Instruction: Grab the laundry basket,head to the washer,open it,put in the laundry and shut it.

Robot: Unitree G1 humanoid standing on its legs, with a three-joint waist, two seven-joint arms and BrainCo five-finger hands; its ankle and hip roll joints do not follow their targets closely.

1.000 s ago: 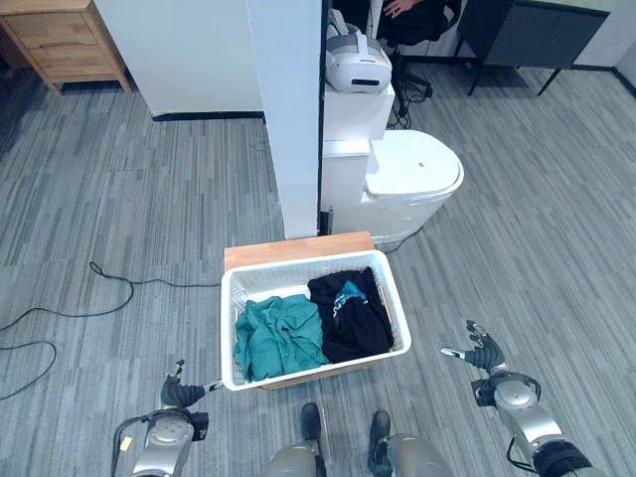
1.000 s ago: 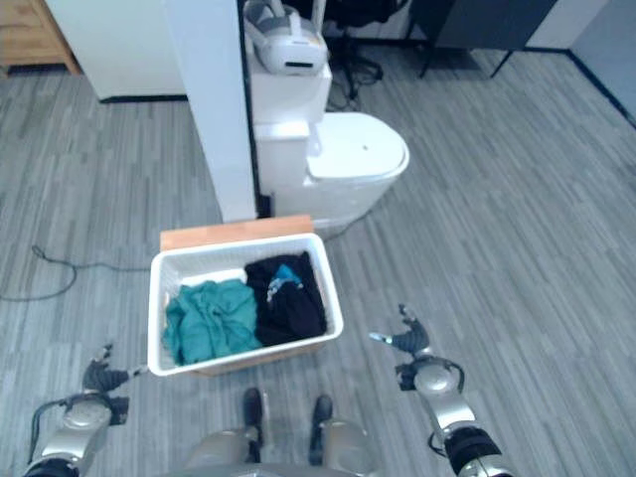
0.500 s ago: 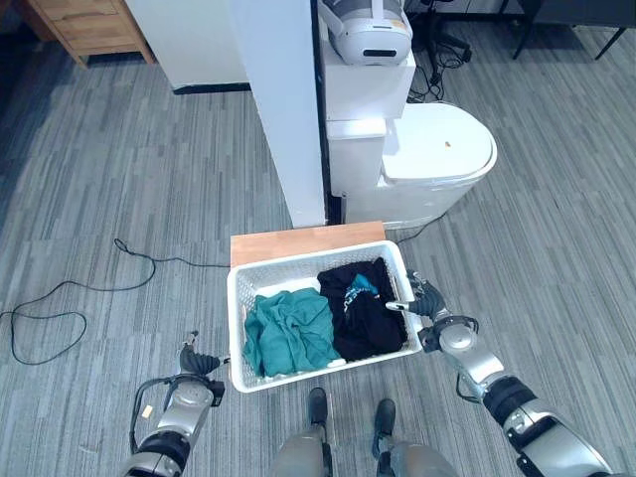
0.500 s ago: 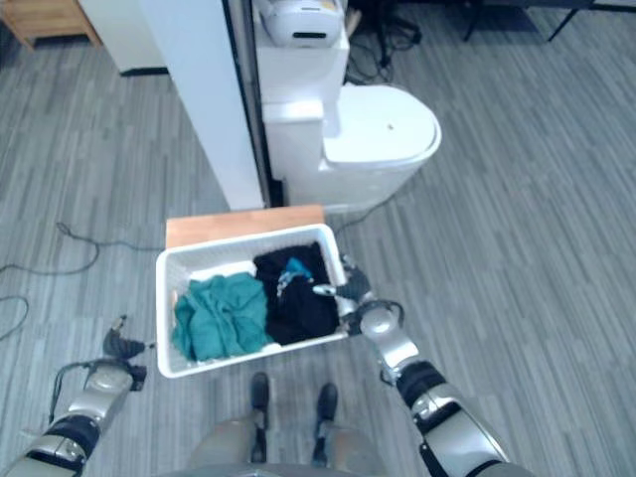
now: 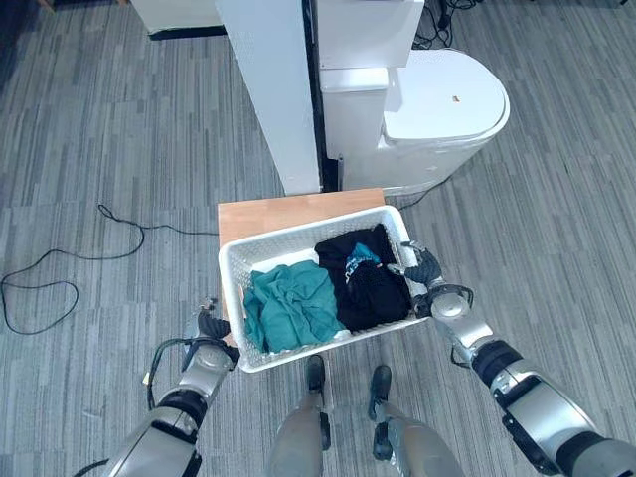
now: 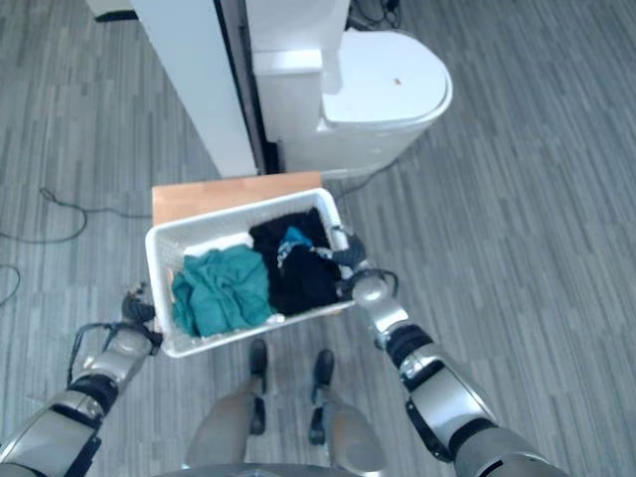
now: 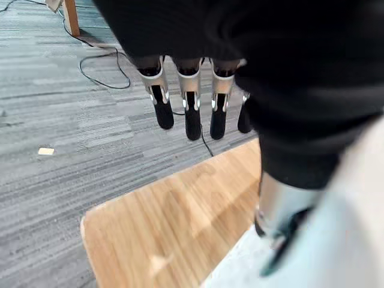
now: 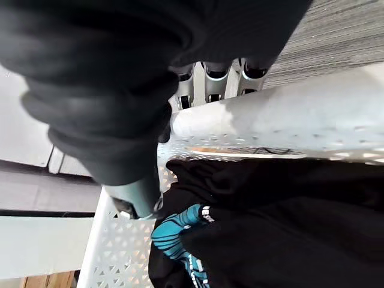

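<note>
Both robot hands are taking hold of the laundry basket (image 5: 231,288): the right robot hand (image 5: 425,270) is hooking curled fingers over its rim, the left robot hand (image 5: 211,326), fingers straight, is needing to close before lifting.

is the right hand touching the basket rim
Touching: the right wrist view shows the right hand with its thumb inside the laundry basket and its fingers behind the rim.

Head stereo pair looks down, sharing laundry basket (image 5: 314,285); wrist cameras sit close at its rim.
</note>
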